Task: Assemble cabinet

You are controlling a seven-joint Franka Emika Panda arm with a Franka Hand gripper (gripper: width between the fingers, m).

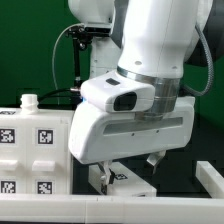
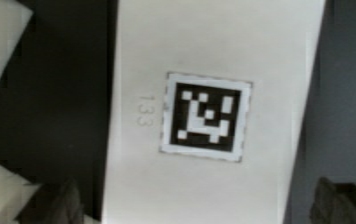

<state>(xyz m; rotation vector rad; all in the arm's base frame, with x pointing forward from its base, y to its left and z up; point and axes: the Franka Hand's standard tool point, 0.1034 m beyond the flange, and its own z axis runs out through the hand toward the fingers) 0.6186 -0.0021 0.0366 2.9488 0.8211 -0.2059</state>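
Looking at the exterior view, we see the gripper [image 1: 127, 168], jaws wide and empty, just above a white cabinet panel [image 1: 125, 184] beside the tagged cabinet box [image 1: 35, 140]. In the wrist view the panel sits between the fingers [image 2: 54, 203]; we judge it light, stiff and slick, so pinch its long edges.

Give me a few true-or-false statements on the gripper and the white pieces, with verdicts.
1. The gripper is open. True.
2. It has a piece lifted off the table. False: the piece lies under the open jaws, ungripped.
3. That piece carries a tag. True.
4. The big tagged box stands at the exterior view's right. False: the box is at the exterior view's left.
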